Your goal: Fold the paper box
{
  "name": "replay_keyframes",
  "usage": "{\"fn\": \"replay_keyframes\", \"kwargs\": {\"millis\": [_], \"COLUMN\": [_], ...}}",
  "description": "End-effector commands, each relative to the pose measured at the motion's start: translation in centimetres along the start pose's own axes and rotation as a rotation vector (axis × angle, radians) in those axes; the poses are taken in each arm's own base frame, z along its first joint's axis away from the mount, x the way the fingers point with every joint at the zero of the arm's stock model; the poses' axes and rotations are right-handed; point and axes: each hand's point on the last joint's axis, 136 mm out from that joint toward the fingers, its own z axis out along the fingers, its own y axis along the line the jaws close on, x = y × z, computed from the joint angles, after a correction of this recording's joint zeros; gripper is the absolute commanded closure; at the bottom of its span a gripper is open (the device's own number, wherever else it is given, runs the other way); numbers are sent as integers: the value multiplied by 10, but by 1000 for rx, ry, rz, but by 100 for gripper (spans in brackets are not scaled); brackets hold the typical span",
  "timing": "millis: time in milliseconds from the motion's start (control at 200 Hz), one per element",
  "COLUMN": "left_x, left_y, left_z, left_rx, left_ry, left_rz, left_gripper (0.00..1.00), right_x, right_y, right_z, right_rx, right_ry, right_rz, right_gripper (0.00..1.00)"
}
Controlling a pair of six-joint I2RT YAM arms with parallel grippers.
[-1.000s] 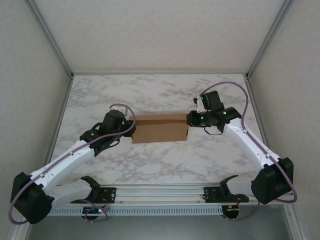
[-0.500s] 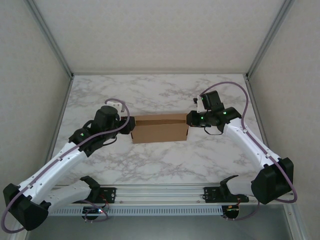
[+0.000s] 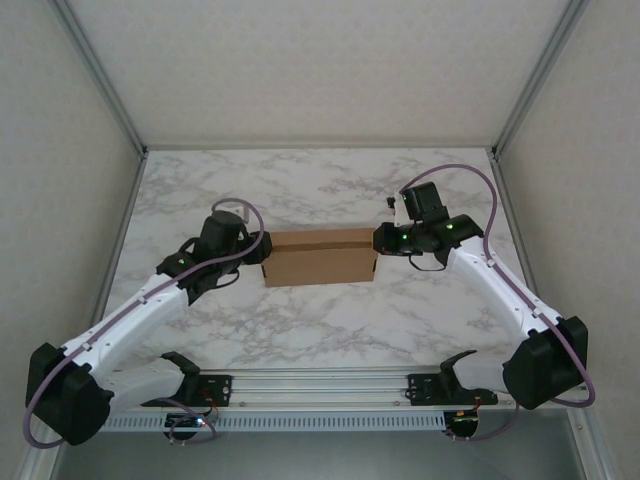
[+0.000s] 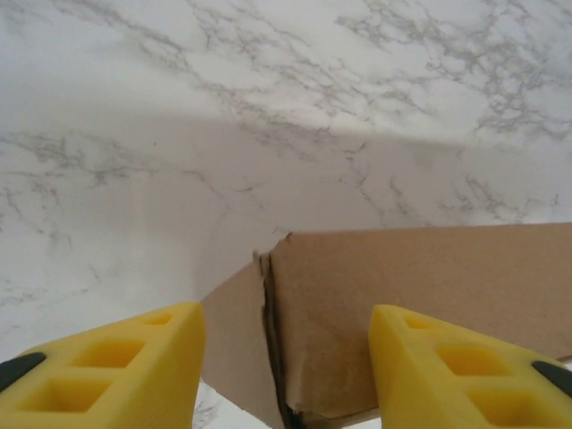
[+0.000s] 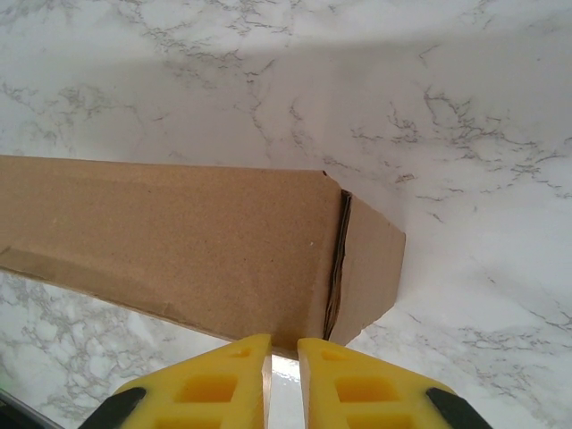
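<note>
The paper box (image 3: 320, 257) is a shallow brown cardboard box lying not fully closed in the middle of the marble table. My left gripper (image 3: 262, 247) is at its left end. In the left wrist view its yellow fingers (image 4: 112, 366) stand wide apart, open, on either side of the box's left corner (image 4: 295, 340), not touching it. My right gripper (image 3: 379, 238) is at the box's right end. There its fingers (image 5: 214, 384) are drawn almost together, their tips nipping the near edge of the box (image 5: 179, 241) beside the end seam.
The marble table (image 3: 330, 180) stretches behind and in front of the box. Metal frame posts (image 3: 120, 215) and pale walls bound it left and right. The arm bases and a rail (image 3: 320, 385) run along the near edge.
The left arm shifted, its elbow swinging out and back while its gripper stayed at the box's left end and opened a little wider. The right arm and box have not moved.
</note>
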Motion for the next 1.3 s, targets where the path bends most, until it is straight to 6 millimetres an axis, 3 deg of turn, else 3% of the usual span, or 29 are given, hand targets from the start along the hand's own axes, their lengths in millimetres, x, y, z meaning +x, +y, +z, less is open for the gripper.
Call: {"fn": "replay_keyframes", "kwargs": {"millis": [0,135,295,526,976,1297], "left_x": [17,37,52,55,53,64], "left_y": [13,26,34,37,36,45], "left_z": [10,11,11,10,13,16], "left_rx": [-14,-12,-9,-11,-13,-40], "left_ry": [15,14,24,20,24,36], "left_rz": [-57,-121,-160,-170,-166,-205], "left_gripper": [51,54,57,58,59,64], "right_x": [19,19,7,-13,-23,19], "right_y": [-14,-11,0,3,-1,-40], "right_z": [2,-5,-27,-38,-2,31], "right_rx": [49,40,13,-2,-18,104], "right_ry": [59,52,2,-37,27,139], "right_rz": [30,21,0,19,56,98], "right_gripper": [83,81,74,59,60,69]}}
